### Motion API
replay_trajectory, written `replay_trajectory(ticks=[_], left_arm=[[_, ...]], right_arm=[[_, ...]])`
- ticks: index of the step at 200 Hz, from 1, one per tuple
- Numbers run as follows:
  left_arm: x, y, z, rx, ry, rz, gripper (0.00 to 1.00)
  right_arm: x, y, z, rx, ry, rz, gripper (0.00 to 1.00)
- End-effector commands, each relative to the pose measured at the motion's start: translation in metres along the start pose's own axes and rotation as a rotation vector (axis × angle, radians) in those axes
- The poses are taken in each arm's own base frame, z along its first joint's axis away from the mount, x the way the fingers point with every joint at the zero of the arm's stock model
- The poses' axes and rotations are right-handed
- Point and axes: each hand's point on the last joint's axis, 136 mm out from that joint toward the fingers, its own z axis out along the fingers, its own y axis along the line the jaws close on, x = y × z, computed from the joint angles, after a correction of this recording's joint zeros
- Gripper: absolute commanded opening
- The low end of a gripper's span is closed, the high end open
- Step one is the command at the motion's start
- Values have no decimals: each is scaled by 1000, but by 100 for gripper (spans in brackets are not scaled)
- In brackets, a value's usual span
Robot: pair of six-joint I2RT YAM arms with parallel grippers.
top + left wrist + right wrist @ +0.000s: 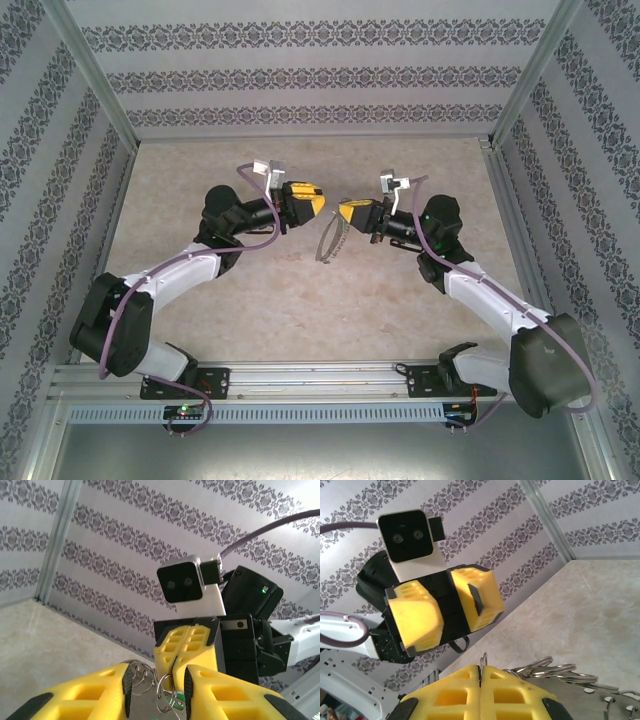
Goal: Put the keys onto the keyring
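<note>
The keyring (330,243), a grey wire ring, hangs over the middle of the table from my right gripper (345,213). In the right wrist view that gripper (481,672) is shut on the ring's thin wire, and small split rings (555,670) fan out to the right. My left gripper (312,203) faces it nose to nose. Its jaws (158,685) stand apart, still short of a cluster of small rings (142,680). The key's green head (178,701) peeks out low between those fingers, just below the right gripper's closed yellow tips (186,645).
The beige tabletop (300,300) lies below both grippers. Patterned walls (300,75) and metal corner posts (95,75) enclose the table on three sides. Both arm bases sit on the rail (320,380) at the near edge.
</note>
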Motion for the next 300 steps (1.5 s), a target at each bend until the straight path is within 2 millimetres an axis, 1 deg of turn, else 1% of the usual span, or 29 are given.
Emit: replay_trajectory(ticks=[1,26,49,103,144,170,248,300], left_arm=[[-2,-13,-2,63,92,9,33],[2,-13,-3,74,145,-12,34],[3,-14,-5,88,154,-15,36],[6,-12,-6,110,175,-36,37],[5,-1,-9,80,172,-40,37],[5,2,-10,79,173,-49,37],[6,3,-3,148,169,-119,36],[5,1,1,204,143,-150,32]], right_arm=[[-12,18,3,-80,31,-82,0],[-12,13,7,-92,64,-75,0],[-13,8,10,-102,78,-64,0],[-11,9,15,-146,118,-50,0],[-10,9,16,-155,130,-44,0],[-9,8,17,-158,135,-41,0],[-11,7,22,-165,138,-39,0],[-11,3,24,-162,138,-35,0]])
